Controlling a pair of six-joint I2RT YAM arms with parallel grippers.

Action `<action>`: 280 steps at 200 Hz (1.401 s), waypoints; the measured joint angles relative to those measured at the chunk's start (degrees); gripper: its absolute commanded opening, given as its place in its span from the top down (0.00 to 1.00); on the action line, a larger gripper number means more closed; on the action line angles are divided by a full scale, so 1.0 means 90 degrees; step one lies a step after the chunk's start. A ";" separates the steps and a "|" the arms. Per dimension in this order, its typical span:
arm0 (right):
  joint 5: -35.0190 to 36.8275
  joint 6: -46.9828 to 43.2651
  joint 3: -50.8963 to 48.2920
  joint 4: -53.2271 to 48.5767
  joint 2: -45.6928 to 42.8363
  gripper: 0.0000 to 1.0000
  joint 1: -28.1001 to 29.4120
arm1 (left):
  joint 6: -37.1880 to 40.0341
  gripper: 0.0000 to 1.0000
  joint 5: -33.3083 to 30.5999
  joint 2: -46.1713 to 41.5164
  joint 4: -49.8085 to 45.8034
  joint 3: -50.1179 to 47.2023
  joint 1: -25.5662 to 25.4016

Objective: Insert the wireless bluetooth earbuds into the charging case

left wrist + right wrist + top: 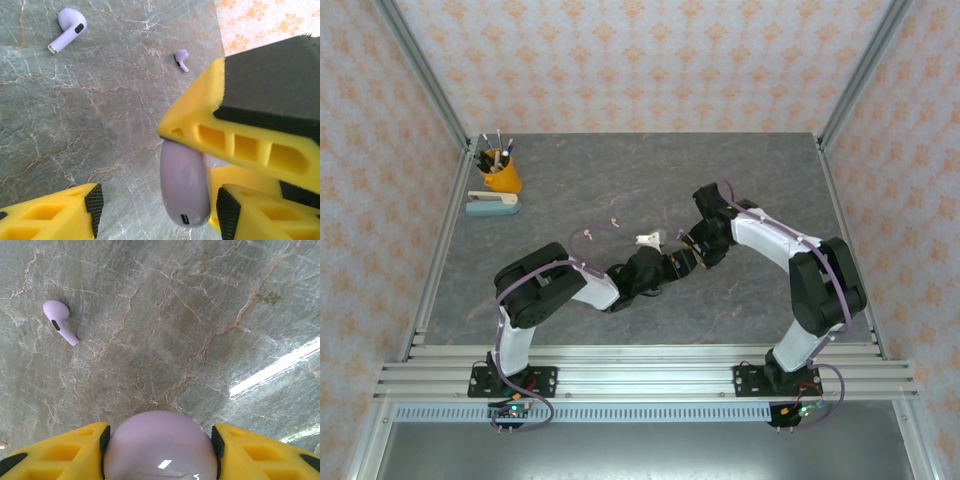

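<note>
1. Arms of a two-arm robot met near the middle of a grey marbled surface (pixel 620 170), seen from above, with their tips just beside each other.
2. The right pincer (pixel 160 442) was clenched on a lilac charging case (pixel 160 452). In its own wrist view, both black pads pressed against the case's rounded sides.
3. The left pincer (pixel 161 207) was released, with its jaws apart on either side of that case. In the left wrist view, one pad (pixel 227 212) sat just beside the case, and the other was well clear, with bare surface showing between.
4. A yellow finger (pixel 225 135) of the right pincer crossed the upper right of the left wrist view, its tip touching the top of the case.
5. A small dark charging port (pixel 186 218) showed at the case's lower end.
6. Neither earbud was in the case. A first purple earbud (pixel 67 30) lay on the surface at the upper left of the left wrist view. A second purple earbud (pixel 182 59) lay farther off, apart from the first.
7. In the right wrist view, a purple earbud (pixel 60 322) lay on the surface, well apart from the held case. It was unclear which of the two this was.
8. A small whitish object (pixel 648 240) sat beside the pincers in the overhead view, too small to identify.
9. At the far left of the surface stood a yellow cup of pens (pixel 501 178), with a pale teal stapler (pixel 492 203) just in front of it.
</note>
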 measured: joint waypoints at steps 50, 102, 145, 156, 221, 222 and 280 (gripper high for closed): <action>-0.0051 0.0022 -0.0039 0.0015 -0.0005 0.48 0.0000 | -0.0097 0.43 -0.0053 0.0068 0.0070 0.0175 0.0000; -0.0073 0.0029 -0.0104 0.0073 -0.0032 0.48 -0.0002 | -0.0160 0.48 -0.0097 0.0187 0.0134 0.0260 -0.0041; -0.0073 0.0049 -0.0117 0.0085 -0.0034 0.48 -0.0002 | -0.0165 0.60 -0.0112 0.0226 0.0153 0.0291 -0.0041; -0.0073 0.0049 -0.0117 0.0100 -0.0034 0.48 -0.0002 | -0.0168 0.63 -0.0112 0.0226 0.0158 0.0306 -0.0041; -0.0070 0.0070 -0.0126 0.0148 -0.0083 0.47 -0.0041 | -0.0306 0.80 -0.0121 0.0236 0.0175 0.0333 -0.0041; -0.0070 0.0070 -0.0129 0.0148 -0.0083 0.47 -0.0041 | -0.0308 0.80 -0.0121 0.0236 0.0175 0.0333 -0.0041; -0.0168 -0.0002 -0.0126 0.0148 -0.0148 0.26 -0.0170 | -0.0304 0.99 -0.0131 0.0236 0.0070 0.0367 -0.0041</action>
